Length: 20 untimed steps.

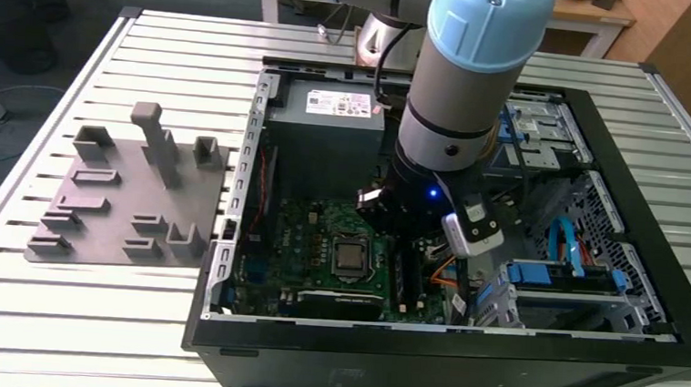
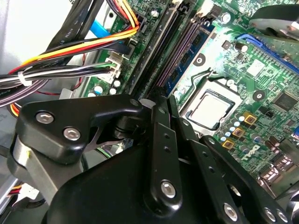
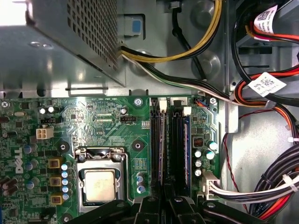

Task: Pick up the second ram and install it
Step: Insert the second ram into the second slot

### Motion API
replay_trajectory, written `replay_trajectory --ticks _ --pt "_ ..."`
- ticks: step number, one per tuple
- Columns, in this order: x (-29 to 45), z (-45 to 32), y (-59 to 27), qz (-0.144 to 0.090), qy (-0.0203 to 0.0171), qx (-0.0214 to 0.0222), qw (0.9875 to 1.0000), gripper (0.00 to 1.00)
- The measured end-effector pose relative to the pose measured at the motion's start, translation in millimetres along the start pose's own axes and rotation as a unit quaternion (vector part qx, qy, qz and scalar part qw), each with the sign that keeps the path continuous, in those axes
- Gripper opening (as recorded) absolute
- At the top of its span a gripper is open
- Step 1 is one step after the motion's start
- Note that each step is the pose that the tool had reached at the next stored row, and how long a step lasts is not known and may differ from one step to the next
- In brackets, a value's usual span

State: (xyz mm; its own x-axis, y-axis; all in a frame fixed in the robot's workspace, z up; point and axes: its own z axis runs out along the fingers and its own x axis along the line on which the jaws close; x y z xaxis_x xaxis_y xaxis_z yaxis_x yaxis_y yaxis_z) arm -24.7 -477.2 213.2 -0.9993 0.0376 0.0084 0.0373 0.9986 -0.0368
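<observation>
In the first wrist view the second ram [image 3: 161, 144] stands on edge in a memory slot of the green motherboard [image 3: 107, 121], beside the processor socket [image 3: 99, 184]. It runs straight out from my gripper [image 3: 163, 201], whose black fingers are closed together over the slot line. The second wrist view shows the gripper [image 2: 159, 100] the same way, fingers pressed close just above the slots. Another dark memory stick [image 3: 186, 140] sits two slots away. In the exterior view the gripper [image 1: 418, 249] reaches down inside the open computer case [image 1: 627, 350], right of the processor.
Bundles of coloured cables [image 3: 275, 186] lie close beside the slots. The power supply box [image 3: 60, 42] stands past the board's far edge. A drive cage with blue parts [image 1: 559, 272] fills the case's right side. A grey fixture plate [image 1: 126, 196] lies on the slatted table [image 1: 80, 339].
</observation>
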Motion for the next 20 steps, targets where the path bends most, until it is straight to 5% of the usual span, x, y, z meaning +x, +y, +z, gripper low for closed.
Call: replay_trajectory --ticks 5,20 --pt "0.1 -1.0 -0.1 -0.006 -0.0003 0.0072 1.0000 0.14" --pt "-2.8 -1.3 6.8 -0.016 0.0000 0.0084 0.9998 0.14"
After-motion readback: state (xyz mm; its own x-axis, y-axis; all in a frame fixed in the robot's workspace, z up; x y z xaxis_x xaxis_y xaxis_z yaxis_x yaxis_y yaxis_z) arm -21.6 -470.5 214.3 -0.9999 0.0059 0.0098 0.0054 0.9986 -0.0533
